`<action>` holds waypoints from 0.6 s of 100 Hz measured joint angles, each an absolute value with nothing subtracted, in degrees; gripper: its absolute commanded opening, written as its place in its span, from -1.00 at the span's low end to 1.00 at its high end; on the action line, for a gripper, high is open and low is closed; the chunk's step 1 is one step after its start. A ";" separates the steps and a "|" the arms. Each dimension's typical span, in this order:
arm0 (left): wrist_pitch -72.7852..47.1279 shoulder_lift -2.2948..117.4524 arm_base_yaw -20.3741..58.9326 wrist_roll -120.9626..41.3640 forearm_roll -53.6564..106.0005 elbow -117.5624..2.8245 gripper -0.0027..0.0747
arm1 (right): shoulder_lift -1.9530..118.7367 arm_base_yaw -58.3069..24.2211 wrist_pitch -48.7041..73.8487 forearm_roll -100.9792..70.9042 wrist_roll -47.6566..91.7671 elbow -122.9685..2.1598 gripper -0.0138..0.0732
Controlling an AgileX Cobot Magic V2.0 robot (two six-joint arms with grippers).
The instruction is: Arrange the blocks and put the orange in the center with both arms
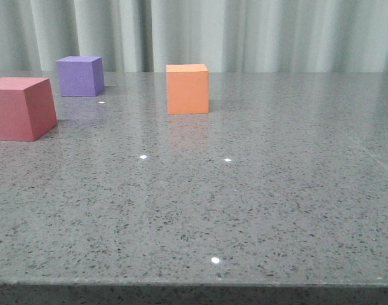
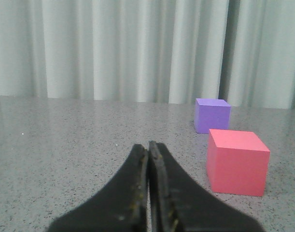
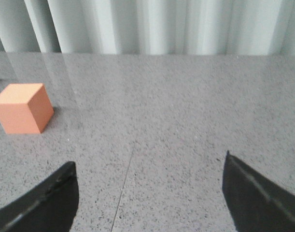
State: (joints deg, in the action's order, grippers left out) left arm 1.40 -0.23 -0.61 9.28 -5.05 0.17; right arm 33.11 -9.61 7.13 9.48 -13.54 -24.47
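The orange cube (image 1: 188, 88) stands on the grey speckled table near the middle back. The purple cube (image 1: 80, 75) stands at the back left. The pinkish-red cube (image 1: 20, 108) stands nearer, at the left edge of the front view. Neither arm shows in the front view. My left gripper (image 2: 148, 145) is shut and empty, low over the table; the pinkish-red cube (image 2: 237, 162) and the purple cube (image 2: 212, 115) lie apart from it, to one side. My right gripper (image 3: 149, 166) is wide open and empty, with the orange cube (image 3: 23, 108) well off to its side.
Pale pleated curtains (image 1: 244, 32) hang behind the table's far edge. The table's front edge (image 1: 194, 284) runs along the bottom of the front view. A thin seam line (image 3: 125, 179) crosses the table between the right gripper's fingers.
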 measured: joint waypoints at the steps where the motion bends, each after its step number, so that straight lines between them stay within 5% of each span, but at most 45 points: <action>1: 1.40 -0.23 -0.61 9.28 -5.05 0.17 -0.98 | 32.96 -9.61 6.51 9.48 -13.54 -24.31 0.70; 17: 1.40 -0.23 -0.61 9.28 -5.05 0.17 -0.98 | 33.00 -9.61 4.05 9.52 -13.54 -22.55 0.42; 43: 1.40 -0.23 -0.61 9.28 -5.05 0.17 -0.98 | 32.97 -9.61 3.42 9.65 -13.54 -22.46 -0.85; 60: 1.40 -0.23 -0.61 9.28 -5.05 0.17 -0.98 | 32.97 -9.61 3.42 9.65 -13.44 -22.46 -0.84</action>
State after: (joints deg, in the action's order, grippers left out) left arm 1.40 -0.23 -0.61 9.28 -5.05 0.17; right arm 32.97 -9.61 3.42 9.65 -13.44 -22.46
